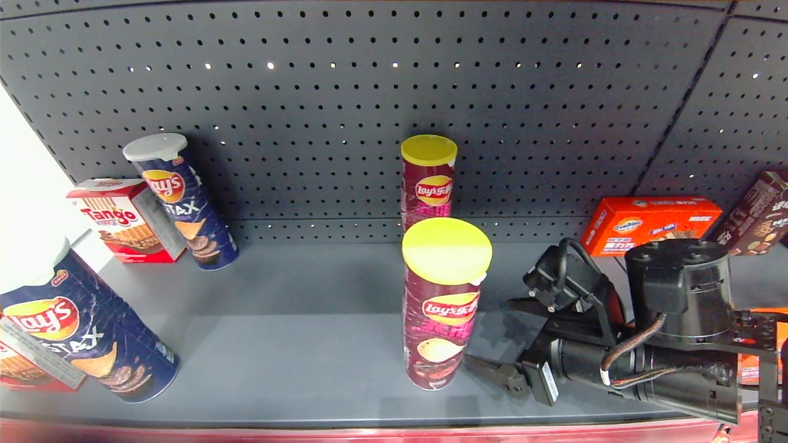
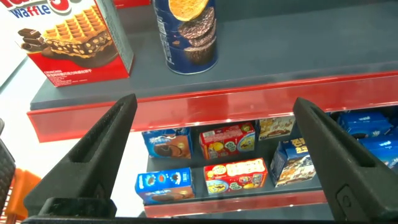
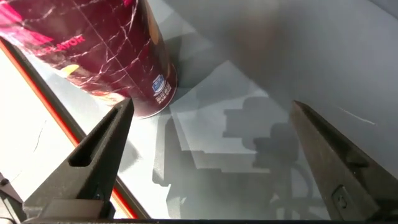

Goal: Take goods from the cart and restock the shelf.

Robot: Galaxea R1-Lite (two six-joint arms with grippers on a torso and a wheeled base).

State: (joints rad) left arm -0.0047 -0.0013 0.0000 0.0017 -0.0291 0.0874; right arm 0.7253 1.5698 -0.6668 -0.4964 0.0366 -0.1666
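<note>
**Chip can stands on shelf, grippers empty**

A maroon chip can [image 1: 442, 307] with a yellow lid stands upright near the front edge of the grey shelf [image 1: 295, 332]. A second maroon can [image 1: 428, 178] stands directly behind it, close to the pegboard back [image 1: 369, 92]. The right gripper [image 1: 489, 332] sits low over the shelf just beside the front can, fingers spread wide and holding nothing; there is a gap between the nearer finger and the can's base. The left gripper [image 2: 214, 102] hangs in front of the shelf's red front edge [image 2: 249, 93], its fingers also apart and empty. Two blue cans [image 1: 181, 203] and a waffle box [image 1: 126, 218] occupy the left side of the shelf, and an orange box [image 1: 649, 224] lies at the right.
</note>
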